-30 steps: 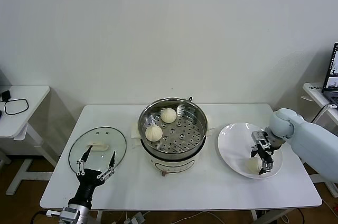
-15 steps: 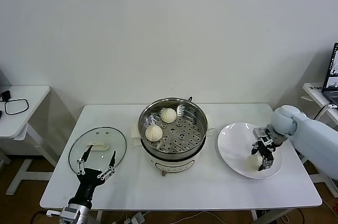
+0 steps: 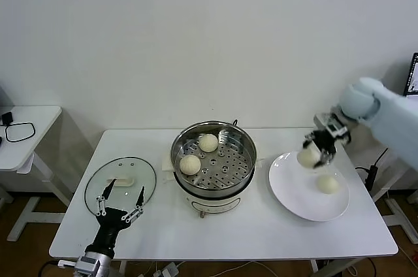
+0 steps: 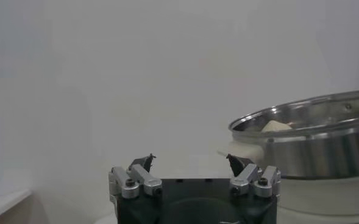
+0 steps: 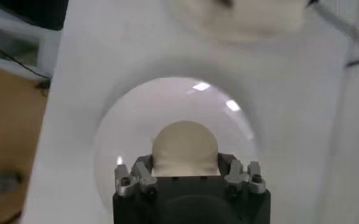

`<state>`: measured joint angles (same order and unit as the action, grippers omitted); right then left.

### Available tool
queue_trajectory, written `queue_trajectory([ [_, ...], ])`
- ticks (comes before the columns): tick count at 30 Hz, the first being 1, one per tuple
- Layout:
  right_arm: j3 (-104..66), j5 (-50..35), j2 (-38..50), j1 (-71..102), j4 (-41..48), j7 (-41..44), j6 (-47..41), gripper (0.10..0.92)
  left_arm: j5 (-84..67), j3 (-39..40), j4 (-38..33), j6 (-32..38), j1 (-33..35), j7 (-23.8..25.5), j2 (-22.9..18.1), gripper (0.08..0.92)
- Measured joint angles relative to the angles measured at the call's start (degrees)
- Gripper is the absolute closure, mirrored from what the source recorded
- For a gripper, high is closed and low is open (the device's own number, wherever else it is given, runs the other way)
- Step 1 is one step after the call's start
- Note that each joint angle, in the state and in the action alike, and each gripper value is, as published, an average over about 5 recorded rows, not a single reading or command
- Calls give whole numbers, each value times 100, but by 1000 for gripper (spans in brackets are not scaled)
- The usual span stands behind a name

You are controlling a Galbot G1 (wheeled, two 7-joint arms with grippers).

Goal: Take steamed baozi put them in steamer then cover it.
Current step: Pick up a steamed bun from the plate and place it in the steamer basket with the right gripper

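Observation:
The steel steamer [image 3: 213, 159] stands mid-table with two cream baozi inside, one at the back [image 3: 208, 142] and one at the left [image 3: 190, 164]. My right gripper [image 3: 312, 153] is shut on a third baozi [image 3: 306, 158] and holds it above the left part of the white plate [image 3: 294, 192]. In the right wrist view the held baozi [image 5: 184, 148] sits between the jaws over the plate [image 5: 124, 128]. A fourth baozi [image 3: 328, 185] lies on the plate. My left gripper [image 3: 118, 204] is open and empty, parked near the front left edge by the glass lid [image 3: 121, 184]. The steamer also shows in the left wrist view [image 4: 313, 143].
The glass lid with its white knob [image 3: 121, 181] lies flat on the table left of the steamer. A second white table [image 3: 26, 134] stands at the far left with a black cable. A laptop edge shows at the far right.
My right gripper closed on a baozi on the plate and lifted it up and toward the steamer. One baozi stays on the plate. The left arm has not moved.

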<state>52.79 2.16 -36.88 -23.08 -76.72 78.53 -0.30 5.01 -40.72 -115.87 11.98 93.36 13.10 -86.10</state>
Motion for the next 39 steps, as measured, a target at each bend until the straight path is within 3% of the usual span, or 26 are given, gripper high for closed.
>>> queue_trajectory([
  [10, 845, 52, -888, -1421, -527, -266, 1232, 296, -53, -76, 49, 8, 0, 17, 22, 177],
  [22, 1532, 671, -1918, -1719, -855, -973, 2476, 296, -85, -131, 161, 20, -62, 39, 66, 177],
  [39, 1995, 1232, -2529, -1277, -1124, -1654, 3157, 296, -95, -175, 359, 40, -134, 65, 96, 177],
])
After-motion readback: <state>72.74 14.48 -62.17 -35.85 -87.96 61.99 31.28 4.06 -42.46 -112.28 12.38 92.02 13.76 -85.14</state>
